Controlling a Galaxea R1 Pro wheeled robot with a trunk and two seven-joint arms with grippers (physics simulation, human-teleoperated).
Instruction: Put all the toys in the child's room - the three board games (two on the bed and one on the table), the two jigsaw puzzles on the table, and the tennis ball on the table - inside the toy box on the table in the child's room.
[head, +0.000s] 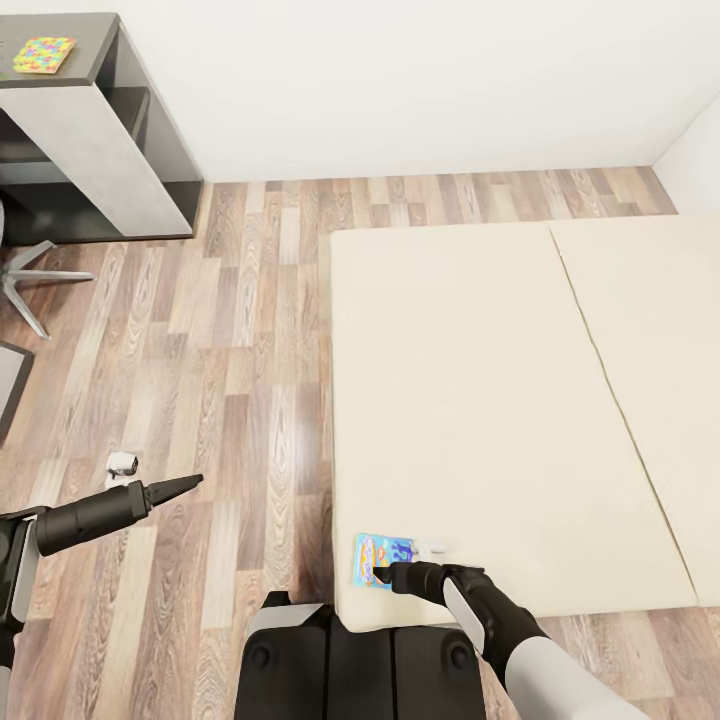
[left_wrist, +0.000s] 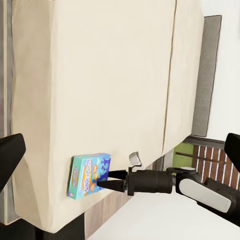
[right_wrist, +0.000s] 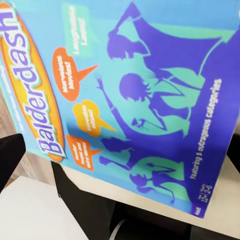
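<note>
The board game (right_wrist: 125, 100) was turquoise with purple silhouettes and orange bubbles; the bed (head: 480, 400) was cream, the floor (head: 200, 350) patchy brown wood, the puzzle (head: 44, 54) multicoloured

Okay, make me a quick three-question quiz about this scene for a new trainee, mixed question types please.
1. True or false: the board game lies at the near corner of the bed.
2. Which gripper is at the game? A) left gripper B) right gripper
3. Fill in: the colourful puzzle sits on top of the ____.

Key: 1 true; 2 B; 3 shelf unit.
</note>
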